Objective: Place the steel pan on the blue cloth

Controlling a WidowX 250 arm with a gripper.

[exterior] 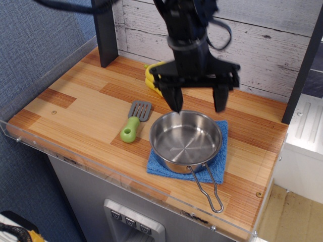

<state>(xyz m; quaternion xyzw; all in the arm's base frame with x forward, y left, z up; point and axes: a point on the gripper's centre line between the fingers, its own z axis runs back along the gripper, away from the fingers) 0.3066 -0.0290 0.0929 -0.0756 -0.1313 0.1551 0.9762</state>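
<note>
The steel pan [185,141] is round, shiny and shallow. It rests on the blue cloth [221,149] at the right front of the wooden counter. Its looped wire handle [207,189] points toward the front edge. The cloth shows around the pan's right and front sides. My gripper [198,106] hangs above the pan's far rim, lifted clear of it. Its two black fingers [220,99] are spread wide apart with nothing between them.
A yellow pepper [153,80] sits behind the gripper, partly hidden by it. A green-handled grey spatula [135,121] lies left of the pan. A dark post [104,33] stands at the back left. A clear plastic rim [126,176] edges the counter front.
</note>
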